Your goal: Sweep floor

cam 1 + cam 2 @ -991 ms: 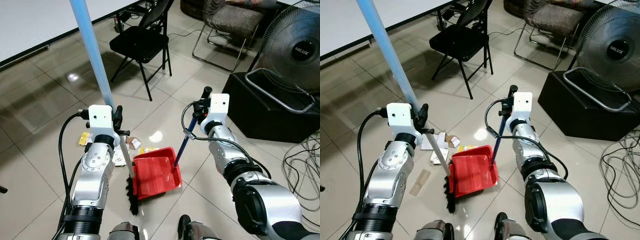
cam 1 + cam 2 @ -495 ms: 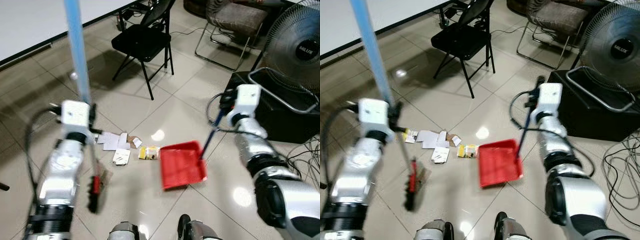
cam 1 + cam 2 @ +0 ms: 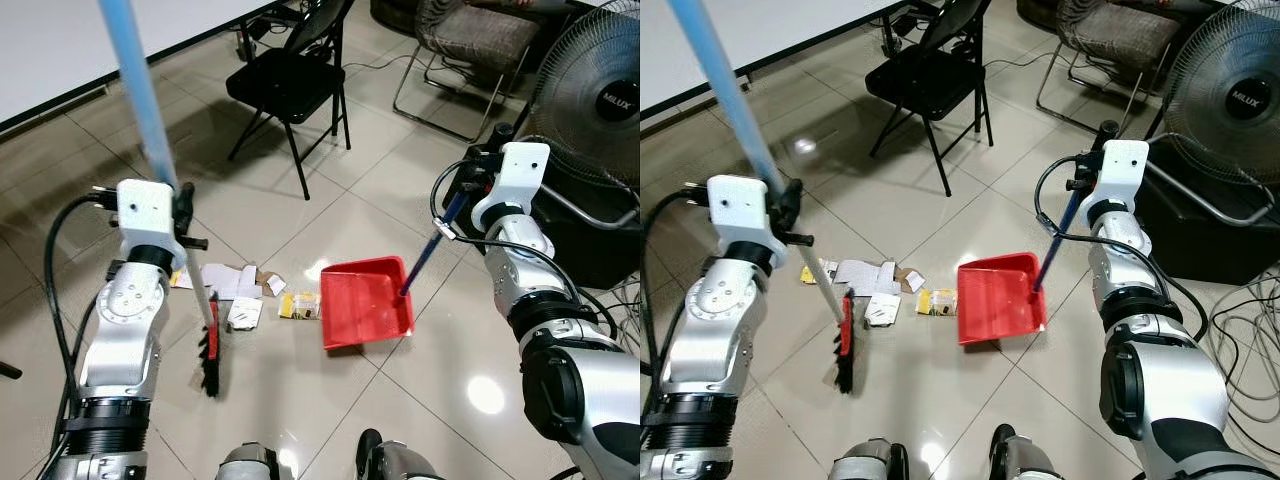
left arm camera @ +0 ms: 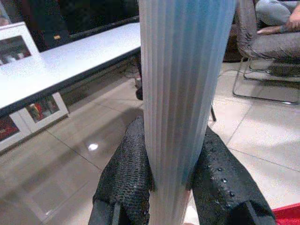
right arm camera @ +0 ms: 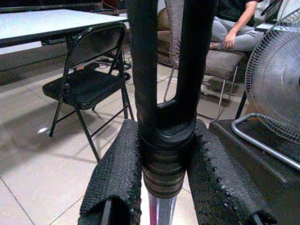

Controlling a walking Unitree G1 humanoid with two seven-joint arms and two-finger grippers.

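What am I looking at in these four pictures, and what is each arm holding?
A humanoid robot with two silver arms, each ending in two black fingers. The two wide pictures come from cameras on its head, looking down at the tiled floor. The close-ups come from each wrist.

The left gripper is shut on the blue broom handle; the broom head rests on the floor beside scattered paper scraps. The right gripper is shut on the dustpan handle; the red dustpan sits beside the scraps. Behind stand a black folding chair and a fan.
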